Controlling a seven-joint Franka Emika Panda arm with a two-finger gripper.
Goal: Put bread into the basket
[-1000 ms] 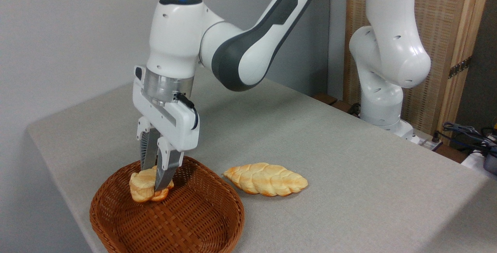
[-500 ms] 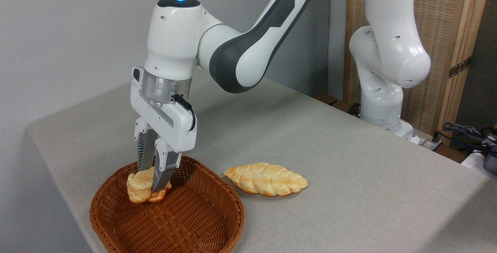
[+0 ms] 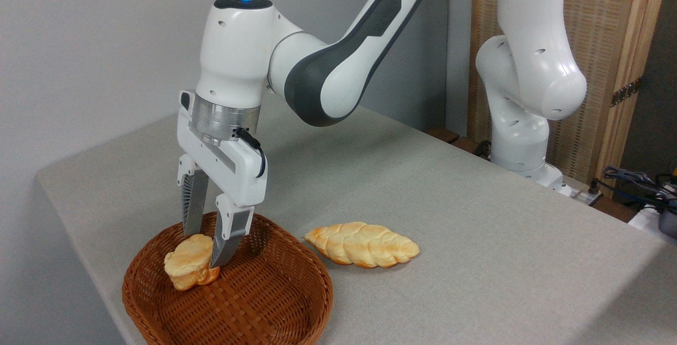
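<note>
One risk: the spread gripper (image 3: 205, 247) flanks the bread (image 3: 188, 270) inside the basket (image 3: 275, 302); lifting crooked could snag it.

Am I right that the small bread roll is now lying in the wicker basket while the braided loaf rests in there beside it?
Not quite. The bread roll does lie in the basket, but the camera view shows the braided loaf on the table, outside the basket.

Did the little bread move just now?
Yes. The bread dropped lower and leftward in the basket as the gripper opened.
</note>
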